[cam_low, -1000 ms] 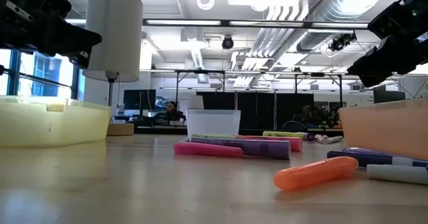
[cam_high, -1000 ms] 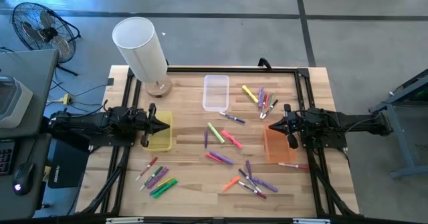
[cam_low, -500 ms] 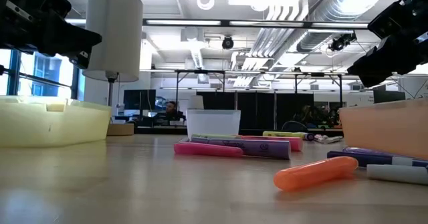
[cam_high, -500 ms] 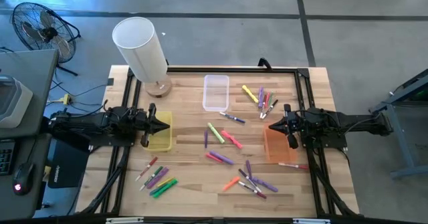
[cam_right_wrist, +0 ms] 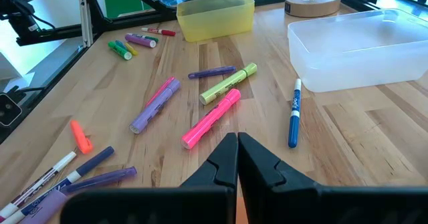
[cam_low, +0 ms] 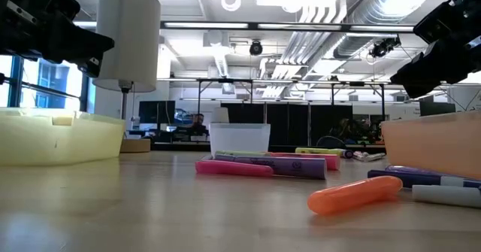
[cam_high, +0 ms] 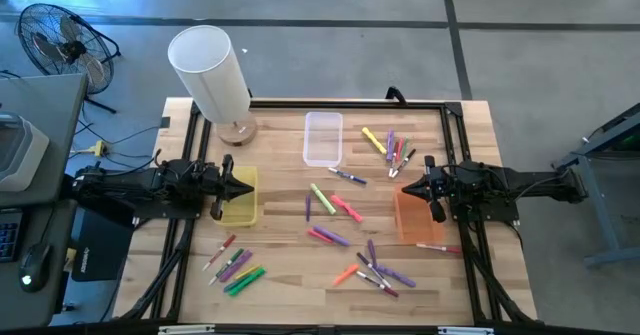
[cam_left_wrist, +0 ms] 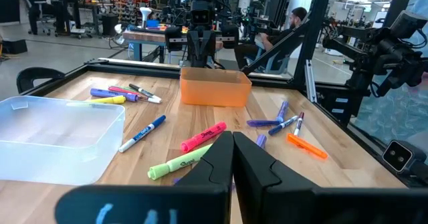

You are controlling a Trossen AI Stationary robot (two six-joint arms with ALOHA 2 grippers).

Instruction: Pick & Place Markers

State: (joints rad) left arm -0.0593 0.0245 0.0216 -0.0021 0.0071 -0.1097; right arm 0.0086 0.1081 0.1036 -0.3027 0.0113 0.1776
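1. The left end effector (cam_high: 243, 188) is held level above the shallow yellow plastic bin (cam_high: 241, 210), fingers closed (nothing gripped).
2. The right end effector (cam_high: 397, 188) is held likewise over the orange plastic bin (cam_high: 410, 223), closed and empty.
3. The short coloured markers (cam_high: 333, 207) are scattered across the wooden desk (cam_high: 280, 150).

Low view: peach-orange plastic bin (cam_low: 443, 145) cut off at right edge. Purple marker (cam_low: 421, 176) partly hidden behind orange marker (cam_low: 355, 194). Printing on pink marker (cam_low: 234, 168) too small to read.
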